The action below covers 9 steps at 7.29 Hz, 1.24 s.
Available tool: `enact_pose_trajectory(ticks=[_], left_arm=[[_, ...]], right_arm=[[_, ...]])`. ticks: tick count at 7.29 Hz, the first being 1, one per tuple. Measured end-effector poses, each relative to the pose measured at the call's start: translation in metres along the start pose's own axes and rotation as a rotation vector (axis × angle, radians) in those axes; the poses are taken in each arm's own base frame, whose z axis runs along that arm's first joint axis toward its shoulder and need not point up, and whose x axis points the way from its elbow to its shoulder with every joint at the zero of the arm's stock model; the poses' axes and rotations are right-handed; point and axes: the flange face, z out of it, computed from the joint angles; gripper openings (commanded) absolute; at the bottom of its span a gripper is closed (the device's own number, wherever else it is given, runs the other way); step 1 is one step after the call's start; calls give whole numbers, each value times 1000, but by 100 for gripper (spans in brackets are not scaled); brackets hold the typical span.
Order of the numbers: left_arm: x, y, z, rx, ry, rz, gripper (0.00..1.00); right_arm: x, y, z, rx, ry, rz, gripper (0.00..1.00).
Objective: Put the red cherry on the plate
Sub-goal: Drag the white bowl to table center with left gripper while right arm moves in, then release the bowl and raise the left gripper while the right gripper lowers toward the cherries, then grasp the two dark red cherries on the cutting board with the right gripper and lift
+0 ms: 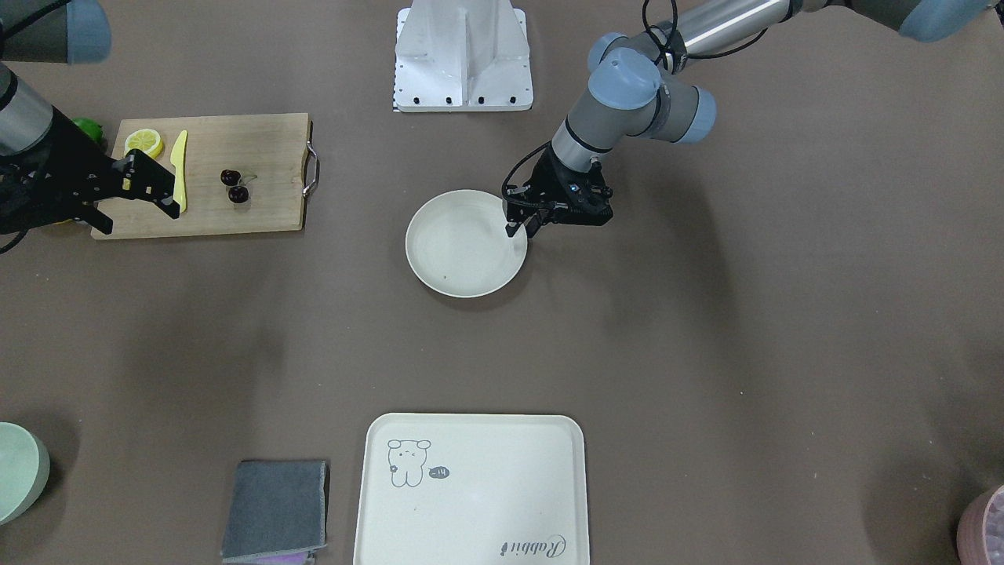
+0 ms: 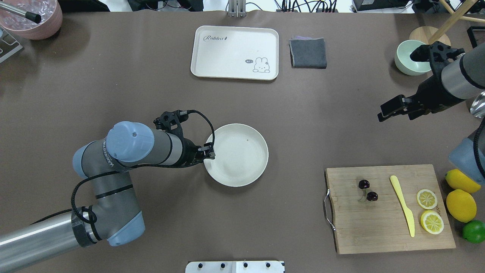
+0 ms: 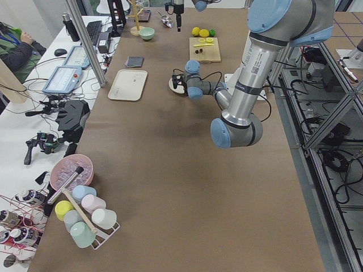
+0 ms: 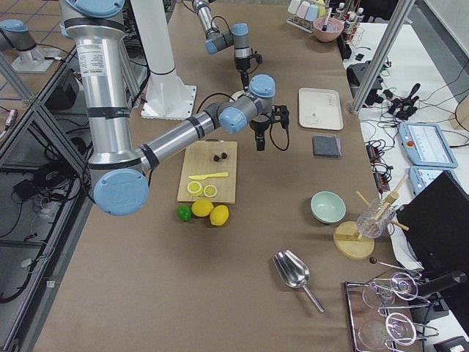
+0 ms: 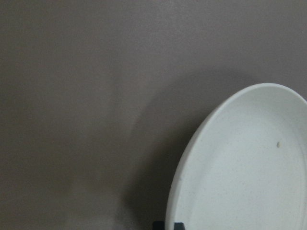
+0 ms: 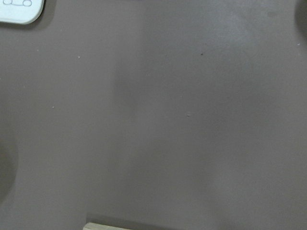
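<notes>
The red cherry (image 2: 366, 190), a joined dark pair with green stems, lies on the wooden cutting board (image 2: 379, 227), near its left end in the overhead view. The same cherry (image 1: 234, 186) also shows from the front. The plate (image 2: 237, 153) sits round, off-white and empty at mid-table. My left gripper (image 2: 210, 153) is at the plate's near-left rim, slightly open and opening. The left wrist view shows the plate (image 5: 249, 172) running down to the fingertips. My right gripper (image 2: 394, 113) hangs open above the table beyond the board, holding nothing.
On the board lie a yellow knife (image 2: 403, 206) and two lemon halves (image 2: 427, 198). Whole lemons (image 2: 461, 204) and a lime (image 2: 474, 231) lie beside it. At the far side are a cream tray (image 2: 235, 53), grey cloth (image 2: 308, 53) and green bowl (image 2: 407, 62).
</notes>
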Motion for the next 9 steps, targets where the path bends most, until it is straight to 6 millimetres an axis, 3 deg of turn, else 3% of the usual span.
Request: enact_pose_trajectory(ticks=[2, 5, 7, 9], left_arm=[[-1, -27, -11, 61, 3, -5, 98], [-6, -75, -32, 174, -14, 108, 98], [-7, -95, -40, 201, -58, 156, 98], [-5, -102, -43, 207, -78, 181, 98]], right_arm=[[-31, 17, 33, -12, 37, -3, 100], [-55, 64, 83, -30, 37, -27, 100], [-47, 89, 112, -34, 43, -52, 100], [-32, 104, 128, -35, 38, -72, 95]])
